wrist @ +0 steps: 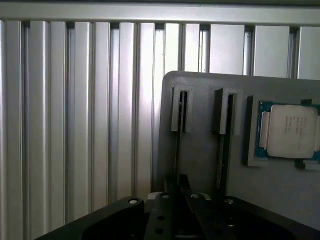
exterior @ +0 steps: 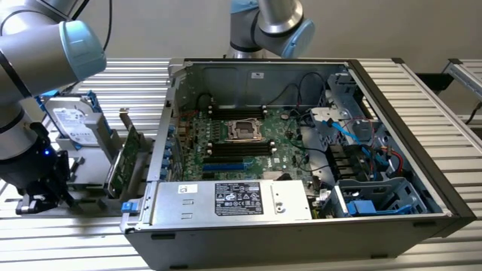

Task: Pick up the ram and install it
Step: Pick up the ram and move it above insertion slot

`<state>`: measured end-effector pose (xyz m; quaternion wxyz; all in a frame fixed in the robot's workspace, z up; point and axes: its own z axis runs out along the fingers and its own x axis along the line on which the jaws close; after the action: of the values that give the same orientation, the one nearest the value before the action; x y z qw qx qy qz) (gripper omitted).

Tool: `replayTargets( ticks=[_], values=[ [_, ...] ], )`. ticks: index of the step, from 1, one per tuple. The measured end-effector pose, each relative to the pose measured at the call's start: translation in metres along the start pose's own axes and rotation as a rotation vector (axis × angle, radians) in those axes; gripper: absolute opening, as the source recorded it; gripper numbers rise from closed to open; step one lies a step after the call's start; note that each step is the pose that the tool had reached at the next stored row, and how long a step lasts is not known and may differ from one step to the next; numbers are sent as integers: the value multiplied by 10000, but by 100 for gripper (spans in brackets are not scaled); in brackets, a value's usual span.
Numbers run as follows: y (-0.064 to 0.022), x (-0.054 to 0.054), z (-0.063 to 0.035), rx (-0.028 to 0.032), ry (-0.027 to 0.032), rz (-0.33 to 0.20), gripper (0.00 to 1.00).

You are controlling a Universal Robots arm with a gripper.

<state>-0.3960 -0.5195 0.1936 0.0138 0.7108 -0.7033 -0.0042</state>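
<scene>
Two holder [wrist: 200, 150] slots, ram [wrist: 178, 150] in each; processor [wrist: 291, 131] in recess.

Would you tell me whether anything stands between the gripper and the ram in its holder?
Nothing visible does. In the wrist view the gripper sits right at the ram, which stands edge-on in a slot of the grey holder, with nothing between them.
</scene>
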Motion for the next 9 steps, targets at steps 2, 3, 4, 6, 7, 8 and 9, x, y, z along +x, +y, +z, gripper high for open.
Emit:
replayTargets(
  ticks=[2,3,4,6,7,8,9],
  values=[
    [0,0,0,-1,-1,28,14],
    [0,0,0,-1,-2,43,14],
    [0,0,0,-1,-2,53,14],
    [0,0,0,-1,-2,60,14],
    [0,0,0,-1,-2,60,14],
    [0,0,0,-1,-2,61,14],
    [0,0,0,-1,-2,60,14]
  ],
)
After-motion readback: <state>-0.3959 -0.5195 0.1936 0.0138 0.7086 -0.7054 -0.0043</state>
